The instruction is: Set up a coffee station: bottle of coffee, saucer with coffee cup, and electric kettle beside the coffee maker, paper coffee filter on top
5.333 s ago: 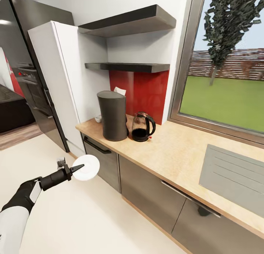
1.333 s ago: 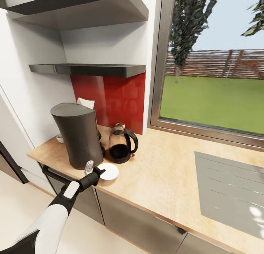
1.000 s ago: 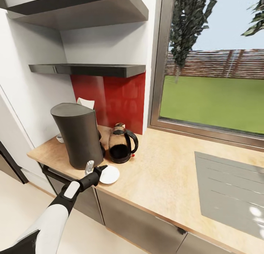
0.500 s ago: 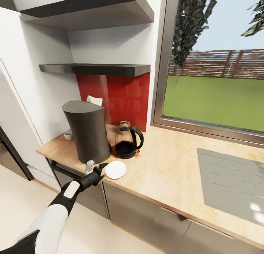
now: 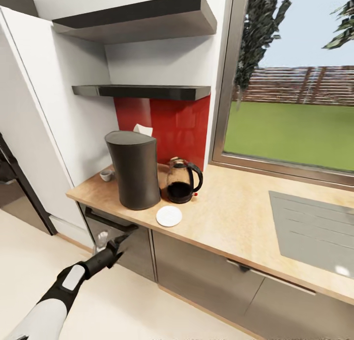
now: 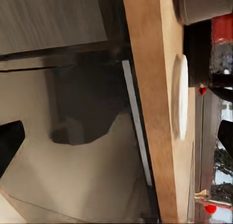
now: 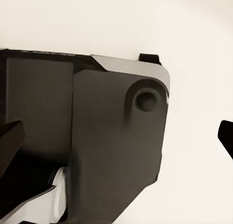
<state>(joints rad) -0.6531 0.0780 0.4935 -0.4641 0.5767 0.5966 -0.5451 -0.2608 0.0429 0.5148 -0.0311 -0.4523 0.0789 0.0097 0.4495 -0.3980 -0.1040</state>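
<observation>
The dark-grey coffee maker (image 5: 133, 170) stands on the tan countertop (image 5: 231, 217). The glass electric kettle (image 5: 182, 180) is just to its right. The white saucer (image 5: 169, 215) lies flat in front of them near the counter's edge, with nothing on it. The coffee cup (image 5: 105, 175) sits to the left of the coffee maker, and the paper coffee filter (image 5: 143, 130) peeks out behind it. My left gripper (image 5: 112, 240) hangs open and empty below the counter's edge, left of the saucer (image 6: 179, 95). My right gripper (image 7: 116, 141) is open. The bottle of coffee is out of view.
Two black kitchen shelves (image 5: 142, 91) hang above the coffee maker. A steel sink drainer (image 5: 314, 232) is set into the counter at right. Grey cabinet fronts with a dark handle (image 5: 110, 221) lie beside my left gripper. A white tall cabinet (image 5: 34, 109) stands left.
My left gripper let go of the saucer, which now lies on the counter, and drew back and down below the edge. The head view has shifted as the camera moved.
</observation>
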